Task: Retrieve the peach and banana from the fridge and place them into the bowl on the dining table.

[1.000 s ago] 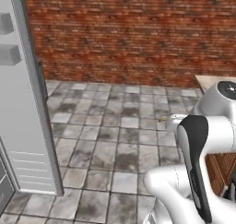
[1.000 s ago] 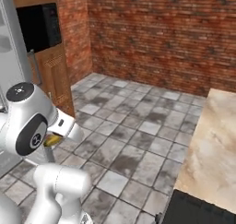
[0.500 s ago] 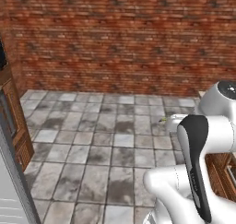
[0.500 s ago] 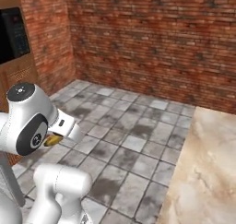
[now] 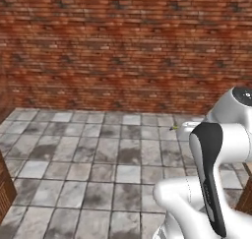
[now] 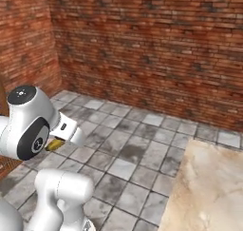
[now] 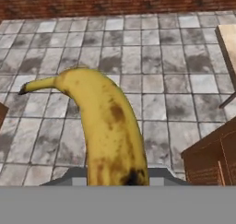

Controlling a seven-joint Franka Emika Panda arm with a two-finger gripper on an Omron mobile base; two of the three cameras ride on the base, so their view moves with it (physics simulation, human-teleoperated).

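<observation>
The curved yellow brown-spotted banana [image 7: 108, 126] is cut off at the hand view's bottom; the beige marbled stone table top [image 6: 209, 187] is cropped lower right.

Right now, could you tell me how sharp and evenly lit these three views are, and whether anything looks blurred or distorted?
Left base view: flat, even light, soft brick detail. Right base view: the same, with the dining table top smooth and free of glare. Hand view: the banana looms large and slightly soft, foreshortened by closeness, held in the shut gripper.

The glossy white, rounded-link robot arm [image 5: 216, 154] carries a black oval panel along one link and a dark circular joint cap [image 6: 34, 142] with small white markings.
</observation>
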